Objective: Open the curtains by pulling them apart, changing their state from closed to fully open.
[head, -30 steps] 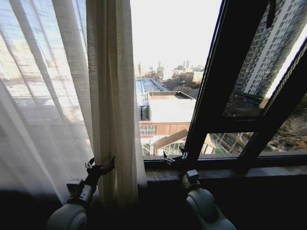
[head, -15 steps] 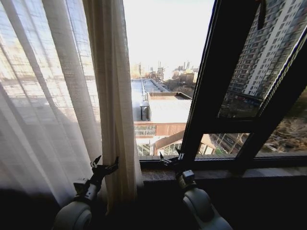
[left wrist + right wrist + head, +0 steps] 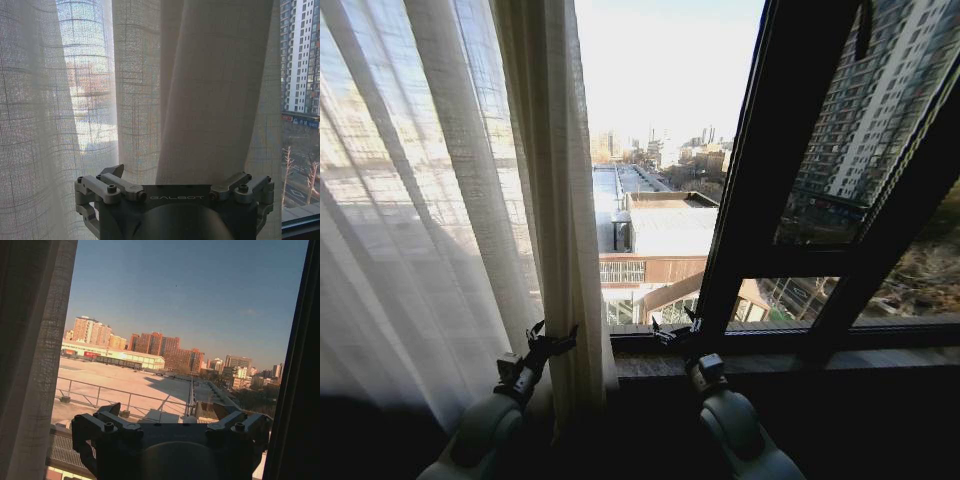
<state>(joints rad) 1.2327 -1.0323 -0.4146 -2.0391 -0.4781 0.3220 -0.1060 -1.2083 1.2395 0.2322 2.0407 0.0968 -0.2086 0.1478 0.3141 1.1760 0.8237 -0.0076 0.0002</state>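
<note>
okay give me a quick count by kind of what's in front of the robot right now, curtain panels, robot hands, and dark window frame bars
Curtain panels: 1, the curtain hanging on the left side of the window.
Robot hands: 2, the left hand at the curtain's edge and the right hand at the window sill.
Dark window frame bars: 3, counting the upright bar, the slanted bar and the crossbar.
Total: 6

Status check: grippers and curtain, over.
Left gripper open against curtain edge. Right gripper open at windowsill. Curtain spread across left, glass partly uncovered. Nothing obstructing.
</note>
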